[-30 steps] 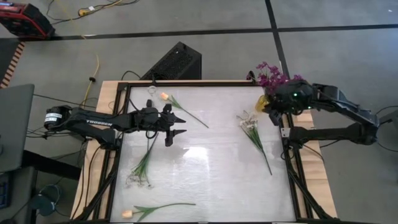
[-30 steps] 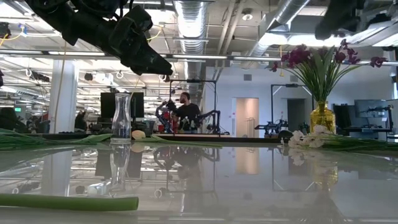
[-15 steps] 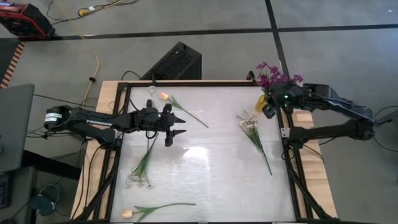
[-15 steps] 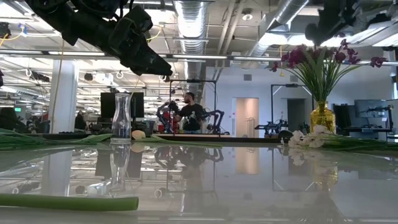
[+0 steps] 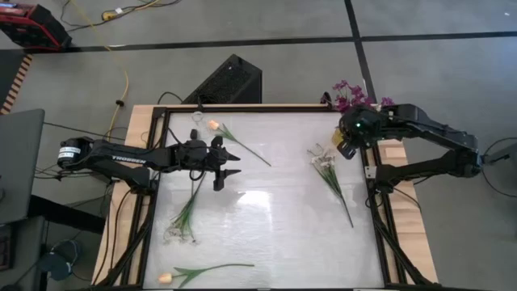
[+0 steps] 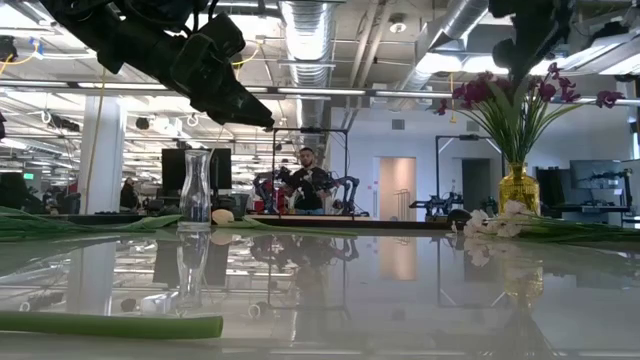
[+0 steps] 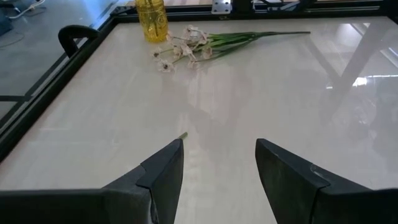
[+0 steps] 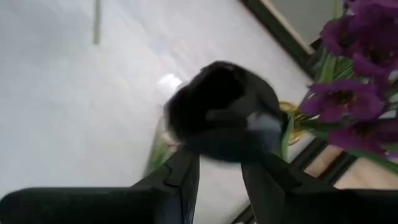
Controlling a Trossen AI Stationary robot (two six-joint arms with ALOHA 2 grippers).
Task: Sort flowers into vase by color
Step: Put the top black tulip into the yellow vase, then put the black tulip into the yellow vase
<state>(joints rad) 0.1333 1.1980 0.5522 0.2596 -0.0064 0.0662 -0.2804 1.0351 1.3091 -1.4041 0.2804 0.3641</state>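
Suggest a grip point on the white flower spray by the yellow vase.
Grip the white spray mid-stem, from straight above, jaws across the stem. It lies flat, blossoms toward the yellow vase, bare stem end pointing away, so the middle avoids the blossoms.

Left gripper (image 5: 232, 164) hovering over the table's left half, fingers parted, empty; right gripper (image 5: 347, 144) raised at the far right corner, fingers seemingly slightly apart

From above, white capital letters reading "TROSSEN" run along the dark left robot arm (image 5: 129, 159). No other lettering around the table can be read.
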